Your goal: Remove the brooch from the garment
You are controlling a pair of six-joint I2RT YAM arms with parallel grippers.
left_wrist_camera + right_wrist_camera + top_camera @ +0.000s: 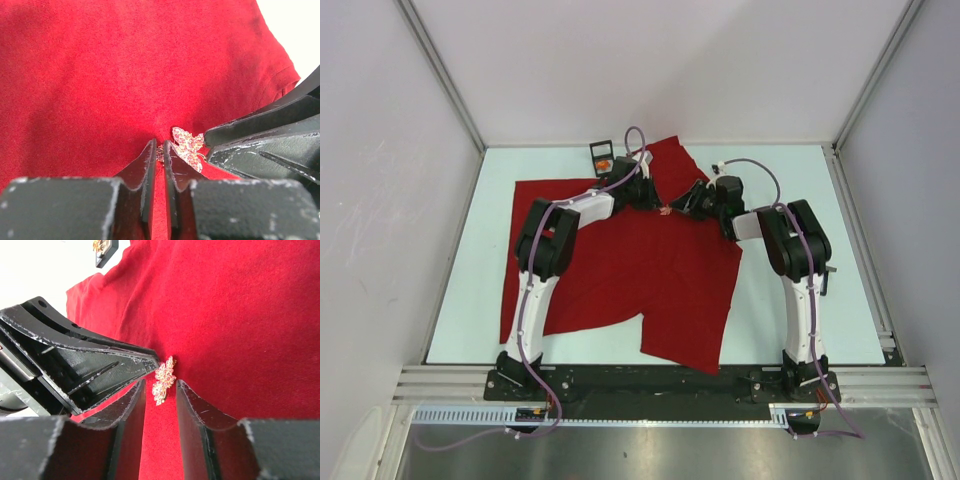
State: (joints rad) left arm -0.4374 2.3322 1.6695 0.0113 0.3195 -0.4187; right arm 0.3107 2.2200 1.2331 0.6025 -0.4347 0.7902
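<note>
While your left gripper (159,146), jaws nearly together, seems to steady the shirt (125,75) beside the brooch (187,145) mid-frame, your right gripper (160,384) straddles it, spread. Close gently.

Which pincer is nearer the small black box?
Left. The left pincer sits just front-right of the box; the right pincer is farther right, beyond the brooch on the shirt.

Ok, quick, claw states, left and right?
Left claw: almost shut, tips at the brooch; grip unclear.
Right claw: open, brooch between the jaws, not clamped.
</note>
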